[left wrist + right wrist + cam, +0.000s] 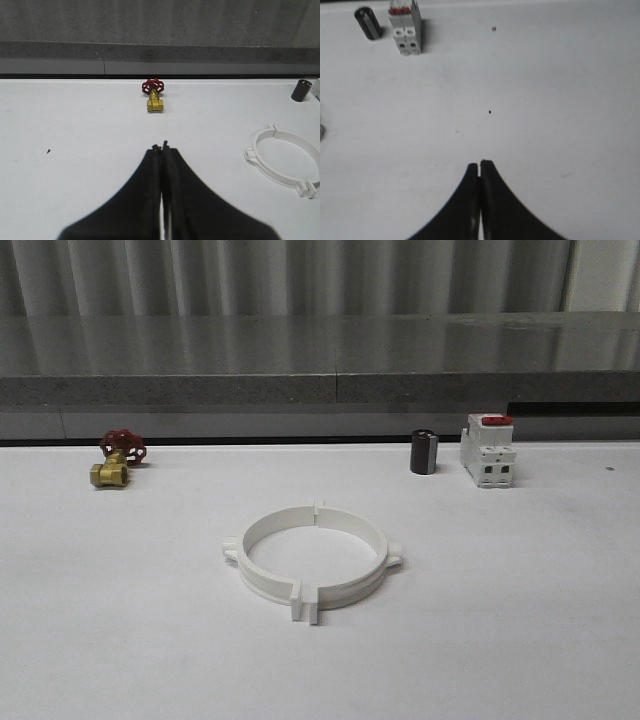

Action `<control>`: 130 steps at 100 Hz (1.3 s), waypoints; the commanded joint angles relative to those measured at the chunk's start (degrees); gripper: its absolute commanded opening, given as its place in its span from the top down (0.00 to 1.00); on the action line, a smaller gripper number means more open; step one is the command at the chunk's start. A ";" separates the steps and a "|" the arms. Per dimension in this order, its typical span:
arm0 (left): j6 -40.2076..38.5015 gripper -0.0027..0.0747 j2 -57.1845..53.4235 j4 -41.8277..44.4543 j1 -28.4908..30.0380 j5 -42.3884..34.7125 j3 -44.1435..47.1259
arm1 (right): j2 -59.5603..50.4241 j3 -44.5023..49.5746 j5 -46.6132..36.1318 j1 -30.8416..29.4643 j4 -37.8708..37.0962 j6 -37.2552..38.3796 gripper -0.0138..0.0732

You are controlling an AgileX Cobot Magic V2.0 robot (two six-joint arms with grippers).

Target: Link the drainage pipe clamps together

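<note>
Drainage pipe clamps (313, 560) ringed together, apart from closed left hand (161, 147)

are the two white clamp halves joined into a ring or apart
Joined: the two white plastic semicircular clamp halves lie flat as one closed ring, end flanges meeting at front and back. Whether they are locked, cannot tell.

You have nothing to read here: no word, number, brand or sign comes out legibly in any of the views. The white breaker (488, 451) with its red switch carries no marking you can make out (its face is too small and soft in the front view, and blurred from the right wrist). The same goes for the small black cylinder (424, 452) beside it and the brass valve (116, 460) with the red handwheel. The white pipe clamps (313, 560) show you plain plastic, no lettering.
</note>
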 commanded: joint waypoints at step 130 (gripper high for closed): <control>-0.52 0.99 0.53 -0.23 0.06 -4.30 -1.43 | -38.47 36.66 -40.85 -2.18 -1.62 -0.70 0.92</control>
